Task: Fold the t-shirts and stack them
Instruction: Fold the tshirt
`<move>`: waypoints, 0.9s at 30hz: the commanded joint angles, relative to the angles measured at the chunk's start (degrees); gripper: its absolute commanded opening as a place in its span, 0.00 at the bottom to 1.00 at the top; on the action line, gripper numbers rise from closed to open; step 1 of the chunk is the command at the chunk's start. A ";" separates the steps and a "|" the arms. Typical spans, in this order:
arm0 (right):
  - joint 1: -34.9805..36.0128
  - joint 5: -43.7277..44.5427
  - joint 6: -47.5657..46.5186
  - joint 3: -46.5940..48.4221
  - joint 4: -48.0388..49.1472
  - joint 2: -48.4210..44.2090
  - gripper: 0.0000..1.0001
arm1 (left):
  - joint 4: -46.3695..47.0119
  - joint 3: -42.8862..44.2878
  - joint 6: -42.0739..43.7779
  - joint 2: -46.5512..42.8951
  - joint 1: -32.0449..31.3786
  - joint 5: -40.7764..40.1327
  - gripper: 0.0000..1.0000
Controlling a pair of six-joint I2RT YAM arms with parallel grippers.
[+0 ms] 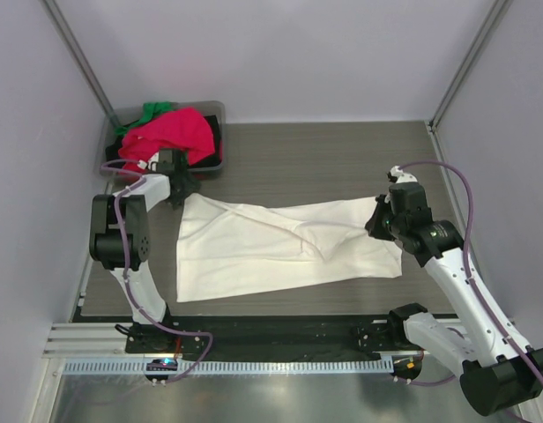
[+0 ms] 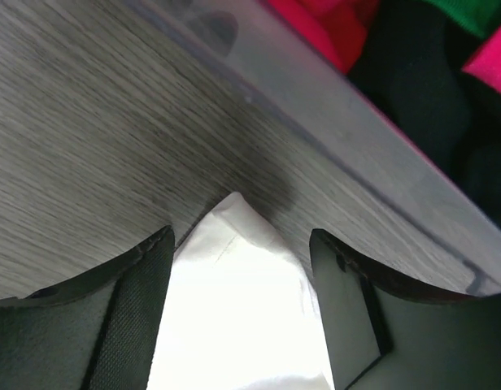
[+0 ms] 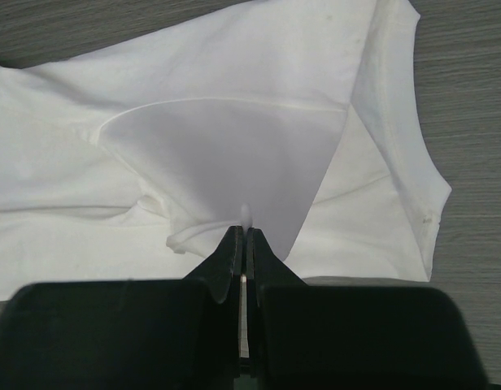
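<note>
R gripper (image 3: 244,237), centre-right in top view, is pinching a raised fold of the cream-white t-shirt (image 1: 271,247), jaws closed tight on the cloth. Shirt is lying spread across mid table (image 1: 324,163), partly folded over. L gripper (image 2: 241,244), upper left, is straddling the shirt's far-left corner, jaws wide, gripping nothing. Behind it, grey bin (image 1: 219,132) at top left is holding a pink-red t-shirt (image 1: 179,132), green t-shirt (image 1: 152,110) and dark cloth (image 2: 429,97).

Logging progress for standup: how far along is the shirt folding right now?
Done: no folded stack in view. In hand: the white shirt lies spread on the table; the right fingers are shut on a pinch of it, the left fingers open astride its corner by the bin. Left: fold this one, then the pink-red shirt, green shirt and dark shirt in the bin.
</note>
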 commanded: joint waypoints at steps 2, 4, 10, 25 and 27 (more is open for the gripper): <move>-0.23 -0.45 -0.95 -0.02 0.76 0.00 0.01 | 1.35 1.80 -0.70 3.34 -0.30 -0.56 0.60; -0.23 -0.45 -0.86 -0.11 0.76 -0.17 0.01 | 1.26 1.72 -0.70 3.70 -0.48 -0.65 0.53; -0.23 -0.54 -0.86 -0.02 0.68 0.00 0.01 | 0.21 1.98 -0.44 2.82 -0.92 -2.23 0.31; -0.58 4.82 -0.68 9.54 3.31 10.51 0.01 | -12.18 8.74 1.76 -4.91 -1.27 -6.45 0.00; -1.11 5.35 -0.86 14.44 4.80 14.48 0.01 | -14.90 10.93 2.28 -6.84 -1.27 -8.02 0.00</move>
